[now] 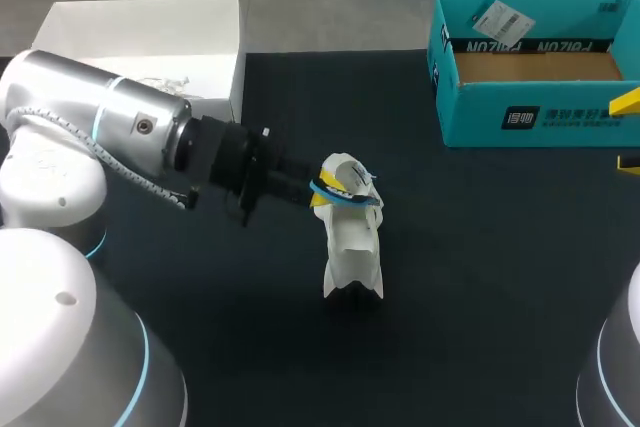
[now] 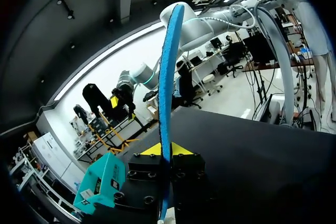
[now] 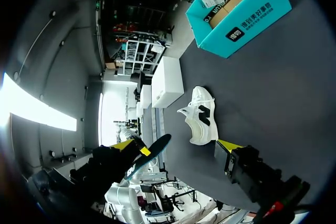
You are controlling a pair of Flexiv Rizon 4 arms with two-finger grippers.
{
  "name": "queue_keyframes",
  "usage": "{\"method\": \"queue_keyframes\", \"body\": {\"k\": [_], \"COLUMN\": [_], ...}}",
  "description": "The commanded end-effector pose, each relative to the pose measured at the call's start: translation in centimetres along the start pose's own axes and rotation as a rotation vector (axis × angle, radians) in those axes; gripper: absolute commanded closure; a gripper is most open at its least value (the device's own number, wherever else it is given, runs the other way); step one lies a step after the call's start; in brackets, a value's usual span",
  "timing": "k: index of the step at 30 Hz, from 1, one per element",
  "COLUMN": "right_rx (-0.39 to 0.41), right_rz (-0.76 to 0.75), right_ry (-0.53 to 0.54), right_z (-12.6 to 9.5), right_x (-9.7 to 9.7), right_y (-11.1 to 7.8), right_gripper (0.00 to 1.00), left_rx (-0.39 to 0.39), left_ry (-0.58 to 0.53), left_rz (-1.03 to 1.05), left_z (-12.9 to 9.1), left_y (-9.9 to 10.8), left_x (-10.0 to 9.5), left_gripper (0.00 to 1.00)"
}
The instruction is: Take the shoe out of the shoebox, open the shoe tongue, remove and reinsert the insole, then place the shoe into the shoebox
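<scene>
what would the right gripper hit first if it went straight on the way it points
Probably the shoe, lying ahead of the right gripper with only bare table between. The insole in the left gripper hangs close to that line; depth is unclear.

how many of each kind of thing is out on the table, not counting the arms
white shoe: 1
blue insole, held in the left pincer: 1
teal shoebox: 1
white box: 1
total: 4
</scene>
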State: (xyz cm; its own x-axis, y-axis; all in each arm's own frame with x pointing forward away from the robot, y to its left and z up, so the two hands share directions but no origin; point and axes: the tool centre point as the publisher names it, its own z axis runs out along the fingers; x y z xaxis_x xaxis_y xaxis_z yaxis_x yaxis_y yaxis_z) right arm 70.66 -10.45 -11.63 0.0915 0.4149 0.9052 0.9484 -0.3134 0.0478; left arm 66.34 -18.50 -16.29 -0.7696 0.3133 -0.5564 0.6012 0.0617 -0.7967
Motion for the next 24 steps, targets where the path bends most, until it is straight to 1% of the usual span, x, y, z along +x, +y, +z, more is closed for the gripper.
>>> {"method": "queue_keyframes", "body": {"k": [1, 4, 20, 23, 24], "right_rx": [-0.003, -0.003, -0.003, -0.003, -0.003], "right_rz": [0.001, 0.001, 0.001, 0.001, 0.001], "right_ry": [-0.003, -0.003, -0.003, -0.003, -0.003], "right_z": [-0.1, -0.1, -0.1, -0.1, -0.1], "right_x": [0.0, 0.0, 0.0, 0.0, 0.0], "right_y": [-0.2, -0.2, -0.2, -0.2, -0.2], "right_gripper": [0.00, 0.00, 0.00, 0.00, 0.00], "left_rx": [0.019, -0.016, -0.016, 0.040, 0.047], "left_ry": [0.000, 0.012, 0.012, -0.025, -0.034], "left_rz": [-0.003, -0.010, -0.010, 0.050, 0.072], "left_z": [0.2, 0.2, 0.2, 0.6, 0.8], "left_y": [1.5, 2.7, 2.7, 3.5, 3.8], "left_x": [1.9, 2.3, 2.3, 2.1, 1.9], "left_gripper": [1.00, 1.00, 1.00, 1.00, 1.00]}}
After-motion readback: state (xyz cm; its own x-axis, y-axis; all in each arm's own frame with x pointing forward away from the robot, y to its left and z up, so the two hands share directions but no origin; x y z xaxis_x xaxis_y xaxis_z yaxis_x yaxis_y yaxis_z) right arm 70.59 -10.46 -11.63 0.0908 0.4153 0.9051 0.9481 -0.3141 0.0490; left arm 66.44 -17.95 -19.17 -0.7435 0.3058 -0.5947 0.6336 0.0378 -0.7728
